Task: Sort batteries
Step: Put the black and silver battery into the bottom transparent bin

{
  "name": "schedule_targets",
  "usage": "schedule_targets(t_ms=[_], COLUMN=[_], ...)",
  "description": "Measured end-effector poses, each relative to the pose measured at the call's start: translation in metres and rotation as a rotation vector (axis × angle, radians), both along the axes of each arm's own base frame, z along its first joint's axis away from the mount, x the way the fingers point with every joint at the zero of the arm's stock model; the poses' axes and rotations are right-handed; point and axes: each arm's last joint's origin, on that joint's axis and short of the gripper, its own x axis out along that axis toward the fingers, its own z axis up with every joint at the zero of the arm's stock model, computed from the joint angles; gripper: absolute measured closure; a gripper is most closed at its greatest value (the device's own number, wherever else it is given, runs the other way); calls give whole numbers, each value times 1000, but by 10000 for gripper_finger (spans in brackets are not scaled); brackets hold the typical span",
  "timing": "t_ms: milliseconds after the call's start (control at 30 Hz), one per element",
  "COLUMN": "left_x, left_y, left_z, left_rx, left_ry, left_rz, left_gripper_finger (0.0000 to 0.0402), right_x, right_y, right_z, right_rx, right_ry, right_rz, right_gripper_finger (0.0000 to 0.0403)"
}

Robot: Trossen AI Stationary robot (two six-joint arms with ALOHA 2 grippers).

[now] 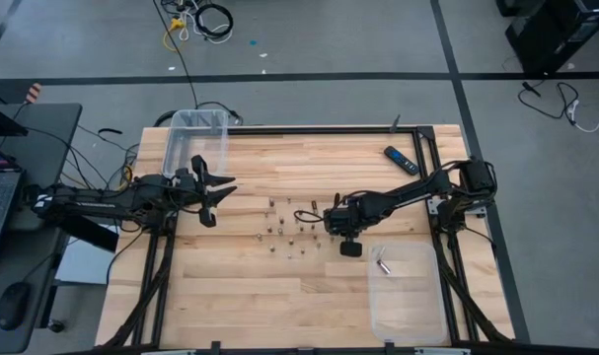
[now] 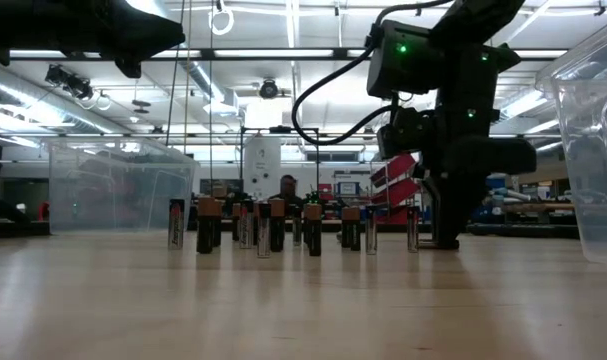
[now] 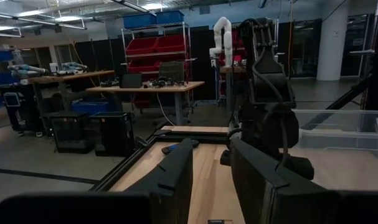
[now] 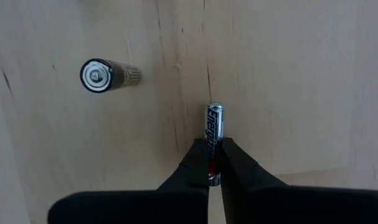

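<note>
Roughly a dozen batteries point(image 1: 284, 229) stand on the table, two clear bins point(image 1: 194, 138), one remote point(image 1: 400, 159).

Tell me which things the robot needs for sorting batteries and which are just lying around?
For the job:
- standing batteries
- the battery just in front of the right gripper
- two batteries lying in the clear tray
- clear bin by the left gripper, which waits open

Just lying about:
- remote near the table's back edge
- cables on the floor

Batteries point(image 1: 284, 225) mid-table, between two bins point(image 1: 193, 138) point(image 1: 406, 286)
</note>
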Motion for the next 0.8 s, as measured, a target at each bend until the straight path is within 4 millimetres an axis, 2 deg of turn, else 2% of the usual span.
schedule_targets(t_ms=[567, 667, 800], left_x=[0, 0, 0], left_y=[0, 0, 0], left_z=[0, 0, 0], left_rx=[0, 0, 0], left_ry=[1, 1, 1], left_rz=[0, 0, 0], left_gripper_finger=[295, 296, 295], right_x=[12, 15, 18], right_y=[-13, -14, -17], right_z=[29, 38, 61], right_rx=[13, -10, -58], right_ry=[70, 87, 52], right_rz=[-7, 6, 24], right_gripper_finger=[398, 398, 398])
